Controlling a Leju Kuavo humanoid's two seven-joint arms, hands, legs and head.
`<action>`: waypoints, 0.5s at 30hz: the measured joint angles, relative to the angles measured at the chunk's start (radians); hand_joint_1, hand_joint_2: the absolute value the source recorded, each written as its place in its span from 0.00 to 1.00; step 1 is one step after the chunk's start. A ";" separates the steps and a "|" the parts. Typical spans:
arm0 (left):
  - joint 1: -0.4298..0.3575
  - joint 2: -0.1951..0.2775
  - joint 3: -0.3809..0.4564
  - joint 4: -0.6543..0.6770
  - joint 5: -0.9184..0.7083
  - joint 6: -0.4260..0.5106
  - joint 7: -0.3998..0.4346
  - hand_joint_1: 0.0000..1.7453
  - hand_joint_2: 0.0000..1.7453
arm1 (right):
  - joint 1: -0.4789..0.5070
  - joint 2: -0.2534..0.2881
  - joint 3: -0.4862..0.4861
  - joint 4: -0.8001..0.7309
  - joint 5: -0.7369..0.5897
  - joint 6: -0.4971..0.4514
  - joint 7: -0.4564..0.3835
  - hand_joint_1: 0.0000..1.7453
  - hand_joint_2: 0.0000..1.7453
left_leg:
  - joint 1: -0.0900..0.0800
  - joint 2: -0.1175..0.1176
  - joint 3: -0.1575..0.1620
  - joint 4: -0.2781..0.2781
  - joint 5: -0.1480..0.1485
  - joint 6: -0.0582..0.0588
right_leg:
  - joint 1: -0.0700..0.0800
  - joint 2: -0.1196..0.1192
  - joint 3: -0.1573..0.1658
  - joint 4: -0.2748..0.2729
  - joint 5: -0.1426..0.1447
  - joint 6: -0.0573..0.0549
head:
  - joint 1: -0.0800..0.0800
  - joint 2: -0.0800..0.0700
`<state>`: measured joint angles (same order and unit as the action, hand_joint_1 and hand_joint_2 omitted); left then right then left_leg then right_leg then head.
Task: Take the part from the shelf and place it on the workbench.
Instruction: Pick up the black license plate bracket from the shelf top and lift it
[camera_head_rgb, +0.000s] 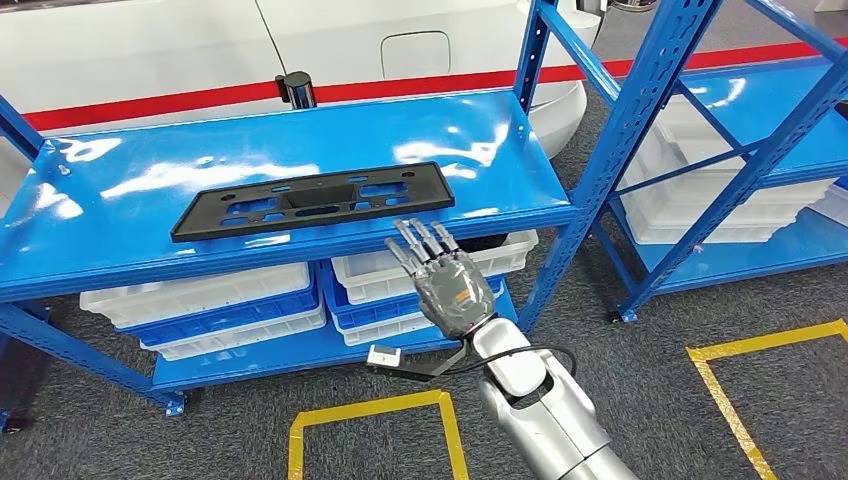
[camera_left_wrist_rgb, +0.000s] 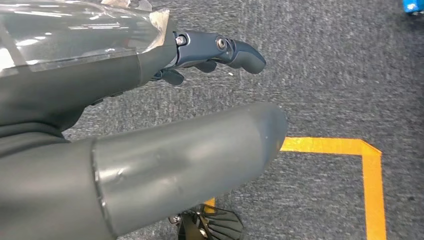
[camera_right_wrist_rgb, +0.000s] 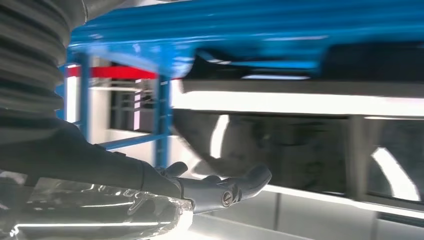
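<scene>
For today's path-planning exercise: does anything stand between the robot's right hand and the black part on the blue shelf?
Nothing visible does. The right hand is open at the shelf's front edge, just short of the black part, which lies flat with bare shelf around it.

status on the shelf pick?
Right robot hand open, at shelf edge. Left robot hand empty, over floor. Black part untouched on shelf. Nothing blocking.

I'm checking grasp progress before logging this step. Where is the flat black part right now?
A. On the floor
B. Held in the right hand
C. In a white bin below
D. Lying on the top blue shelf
D: the black part lies flat on the top blue shelf, while the right hand, fingers spread, holds nothing just in front of the shelf edge.
</scene>
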<state>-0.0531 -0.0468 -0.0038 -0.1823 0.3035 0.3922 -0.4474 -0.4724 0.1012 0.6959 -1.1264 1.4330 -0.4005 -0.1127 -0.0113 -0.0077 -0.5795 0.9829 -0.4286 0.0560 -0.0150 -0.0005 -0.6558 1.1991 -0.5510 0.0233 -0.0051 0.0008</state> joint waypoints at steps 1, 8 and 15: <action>0.000 -0.001 0.000 0.000 0.000 0.002 0.003 0.00 0.00 | -0.008 0.011 0.014 0.011 -0.005 -0.002 -0.002 0.00 1.00 | -0.003 -0.002 0.001 0.002 -0.002 -0.001 | 0.003 0.001 0.033 -0.075 0.031 0.000 | 0.000 0.000; 0.002 -0.001 0.000 0.000 -0.001 0.009 0.008 0.00 0.00 | -0.050 0.053 0.060 0.057 -0.021 -0.011 -0.002 0.00 1.00 | -0.001 -0.007 -0.013 0.032 -0.028 -0.027 | 0.003 0.003 0.103 -0.211 0.090 -0.026 | -0.008 0.000; 0.004 0.001 0.000 0.000 -0.001 0.009 0.010 0.00 0.00 | -0.059 0.064 0.077 0.085 -0.024 -0.014 -0.002 0.00 1.00 | 0.040 0.005 -0.132 0.236 -0.084 -0.074 | -0.007 0.002 0.108 -0.214 0.088 -0.035 | -0.016 0.000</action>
<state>-0.0494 -0.0454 -0.0037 -0.1821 0.3021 0.4017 -0.4376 -0.5317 0.1647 0.7731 -1.0416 1.4090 -0.4149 -0.1148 0.0282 -0.0027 -0.7111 1.2190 -0.5126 -0.0179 -0.0222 0.0015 -0.5474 0.9848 -0.4629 -0.0120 -0.0210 0.0008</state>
